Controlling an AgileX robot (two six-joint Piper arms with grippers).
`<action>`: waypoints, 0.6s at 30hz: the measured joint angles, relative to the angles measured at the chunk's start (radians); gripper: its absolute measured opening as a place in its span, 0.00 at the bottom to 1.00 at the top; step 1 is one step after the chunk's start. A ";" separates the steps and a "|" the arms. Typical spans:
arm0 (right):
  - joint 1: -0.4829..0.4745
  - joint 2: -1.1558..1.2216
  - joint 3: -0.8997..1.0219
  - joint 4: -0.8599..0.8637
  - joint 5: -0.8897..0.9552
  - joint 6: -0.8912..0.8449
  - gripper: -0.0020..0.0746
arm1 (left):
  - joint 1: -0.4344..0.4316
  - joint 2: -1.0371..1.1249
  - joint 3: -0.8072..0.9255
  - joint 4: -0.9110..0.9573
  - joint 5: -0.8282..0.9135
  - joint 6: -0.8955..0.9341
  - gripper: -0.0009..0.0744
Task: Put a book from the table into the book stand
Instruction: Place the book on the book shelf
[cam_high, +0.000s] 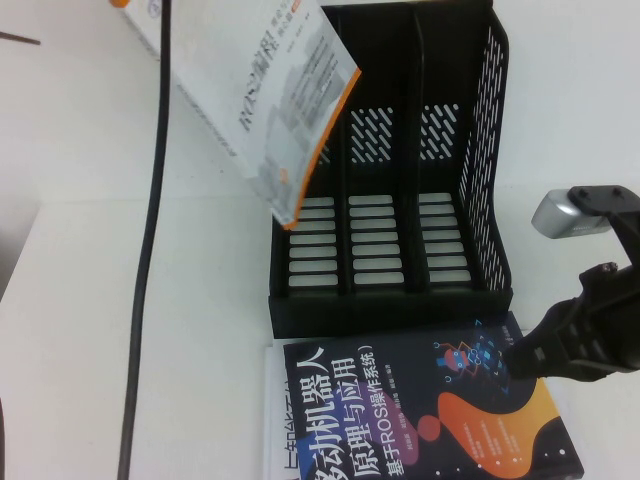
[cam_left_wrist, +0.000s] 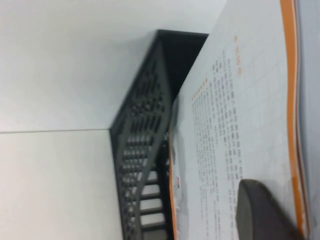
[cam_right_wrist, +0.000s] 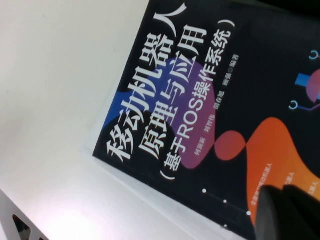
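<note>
Above the leftmost compartment of the black book stand (cam_high: 385, 165), the white ROS2 book (cam_high: 262, 100) hangs tilted in the air, its orange-edged lower corner dipping just past the stand's left wall toward the slotted base. The left gripper (cam_left_wrist: 265, 210) is out of the high view's frame, but the left wrist view shows one dark finger pad (cam_left_wrist: 260, 207) pressed flat on the book's printed cover, so it is pinching the book near its upper end. To finish the step well, the arm likely needs to bring the book closer to upright and line its lower edge up between the left wall and the first divider before lowering, or the corner could catch on the wall or the thin cover could buckle. Letting go is best left until the bottom edge sits on the base. The right gripper (cam_high: 535, 355) rests low at the right over the black-covered book (cam_high: 430, 410), which lies flat on the white table (cam_high: 80, 330) just in front of the stand; its fingers are together, holding nothing
</note>
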 joint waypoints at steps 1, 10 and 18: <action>0.000 0.000 0.000 0.000 0.000 0.002 0.03 | 0.000 0.000 0.000 0.012 0.000 0.000 0.15; 0.000 0.000 0.000 0.000 0.000 0.002 0.03 | 0.000 -0.002 -0.001 0.054 0.000 0.000 0.15; 0.000 0.000 0.000 0.000 0.000 0.002 0.03 | 0.000 -0.046 -0.001 0.056 0.000 -0.001 0.15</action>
